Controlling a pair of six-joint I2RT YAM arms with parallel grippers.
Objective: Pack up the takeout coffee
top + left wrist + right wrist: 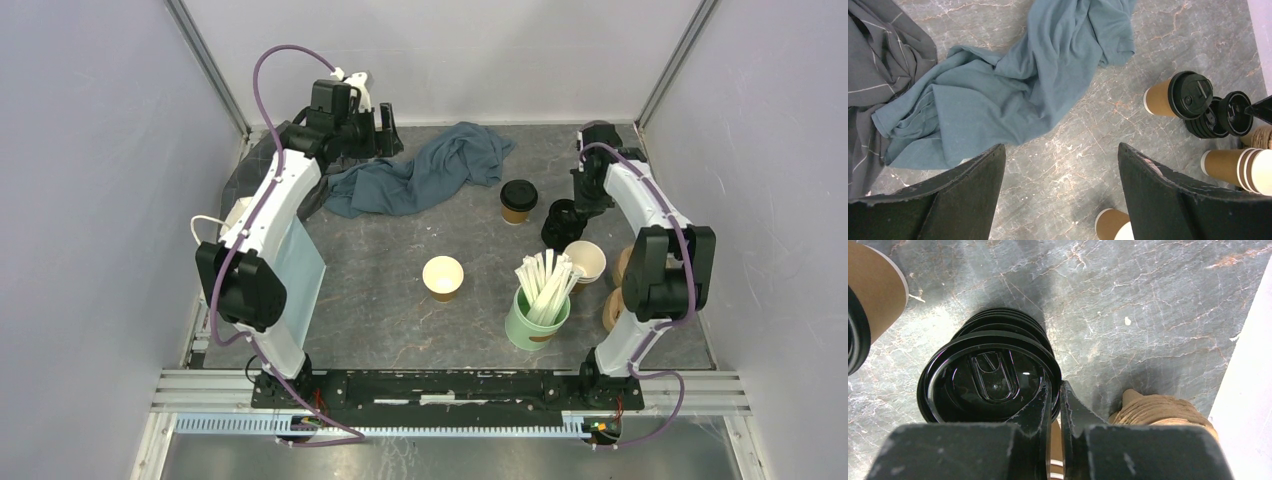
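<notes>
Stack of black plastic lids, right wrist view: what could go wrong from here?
The right gripper pinches only the thin rim of the top black plastic lid, so it may slip or tilt. The lids below are nested; one might lift along. The lidded brown paper cup stands close and could be knocked.

Blue cloth (430, 175) crumpled; stirrers (545, 280) upright — green cup (525, 328).

- Nothing legible is turning up in any of the three views: no words, brands, numbers or signs.
- The takeout coffee (1173, 96) is showing plain brown paper, and any moulded marks on its black lid are coming through too small to read.
</notes>
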